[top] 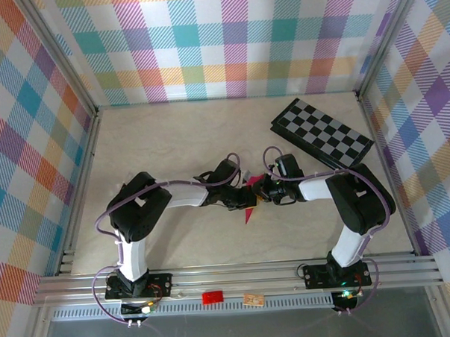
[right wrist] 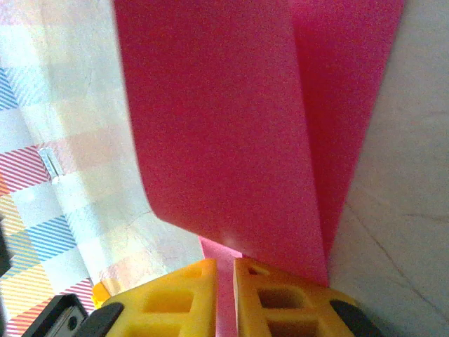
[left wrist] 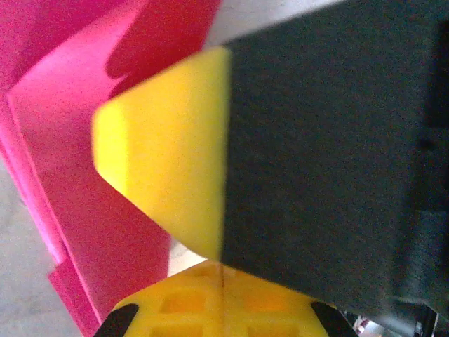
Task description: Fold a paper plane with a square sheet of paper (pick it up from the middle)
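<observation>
1. Mid-table (top: pixel 179 141), the folded pink paper (right wrist: pixel 210 119) is where both arms meet.
2. The right gripper (right wrist: pixel 224 270) is part open beside it; the left gripper (left wrist: pixel 221 277) is closed alongside.
3. The crease should be pressed slowly, with the edges kept aligned.

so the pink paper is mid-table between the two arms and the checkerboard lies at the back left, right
No: the checkerboard lies at the back right, as the top external view shows. The pink paper is mid-table between the left arm and the right arm.
</observation>
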{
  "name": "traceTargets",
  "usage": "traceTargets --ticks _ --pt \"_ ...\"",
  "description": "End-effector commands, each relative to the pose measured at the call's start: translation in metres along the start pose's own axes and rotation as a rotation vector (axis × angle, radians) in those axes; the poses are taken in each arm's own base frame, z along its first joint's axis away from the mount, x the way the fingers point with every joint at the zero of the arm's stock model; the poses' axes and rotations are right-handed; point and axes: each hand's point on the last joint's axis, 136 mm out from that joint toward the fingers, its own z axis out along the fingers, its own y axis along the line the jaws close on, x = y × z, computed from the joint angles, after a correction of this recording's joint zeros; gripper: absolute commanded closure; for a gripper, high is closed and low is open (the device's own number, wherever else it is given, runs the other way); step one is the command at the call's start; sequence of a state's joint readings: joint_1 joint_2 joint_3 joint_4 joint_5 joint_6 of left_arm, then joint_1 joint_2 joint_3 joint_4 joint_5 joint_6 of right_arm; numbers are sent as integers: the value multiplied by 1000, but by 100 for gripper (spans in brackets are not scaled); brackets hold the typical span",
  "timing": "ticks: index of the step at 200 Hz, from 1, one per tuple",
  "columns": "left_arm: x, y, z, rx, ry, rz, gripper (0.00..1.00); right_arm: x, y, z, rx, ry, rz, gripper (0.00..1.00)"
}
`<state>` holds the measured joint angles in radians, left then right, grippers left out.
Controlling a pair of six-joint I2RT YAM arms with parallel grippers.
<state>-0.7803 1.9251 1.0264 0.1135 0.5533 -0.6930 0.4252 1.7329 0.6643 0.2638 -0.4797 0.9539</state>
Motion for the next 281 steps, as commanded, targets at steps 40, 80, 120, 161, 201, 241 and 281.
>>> traceTargets --ticks 40,80,120,161,201,241,281 --pt "24 34 6 -58 54 -51 94 15 -42 3 122 25 81 83" --pt "63 50 -7 -109 155 -26 94 14 -43 4 134 26 80 84" --pt "84 44 -24 -129 218 58 92 14 -45 4 144 24 80 84" --pt "93 41 -33 -211 227 166 91 14 -46 4 144 25 83 84" --pt "60 12 -43 -143 54 170 94 15 -44 3 140 25 83 84" --pt "13 -27 -29 -9 -52 138 95 14 -44 3 137 23 86 84" --pt "1 -7 0 -55 -26 55 93 14 -42 3 133 24 86 84"
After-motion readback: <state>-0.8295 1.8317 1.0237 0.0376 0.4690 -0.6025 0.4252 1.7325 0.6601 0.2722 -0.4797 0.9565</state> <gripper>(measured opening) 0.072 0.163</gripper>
